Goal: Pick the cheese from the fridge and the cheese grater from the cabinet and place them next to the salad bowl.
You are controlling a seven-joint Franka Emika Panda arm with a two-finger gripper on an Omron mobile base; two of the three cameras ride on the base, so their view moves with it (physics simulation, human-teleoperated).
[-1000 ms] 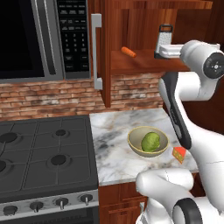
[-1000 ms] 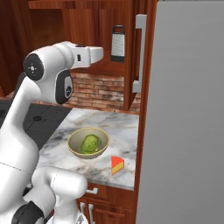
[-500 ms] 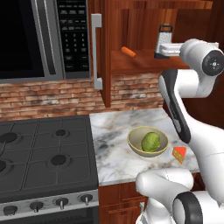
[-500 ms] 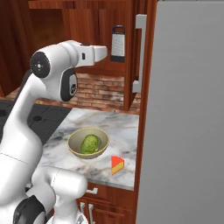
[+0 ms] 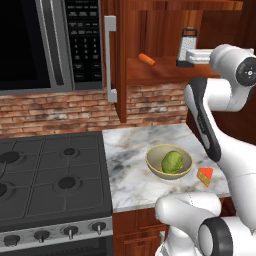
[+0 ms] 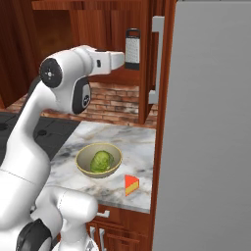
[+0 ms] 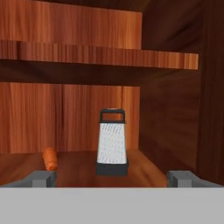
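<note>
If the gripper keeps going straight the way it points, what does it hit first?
Most likely the grater, upright on the cabinet shelf and centred between the open fingertips. The carrot lies off to one side, out of line.

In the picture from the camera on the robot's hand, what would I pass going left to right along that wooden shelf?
Left claw fingertip → carrot → cheese grater → right claw fingertip, with the cabinet side wall behind it.
</note>
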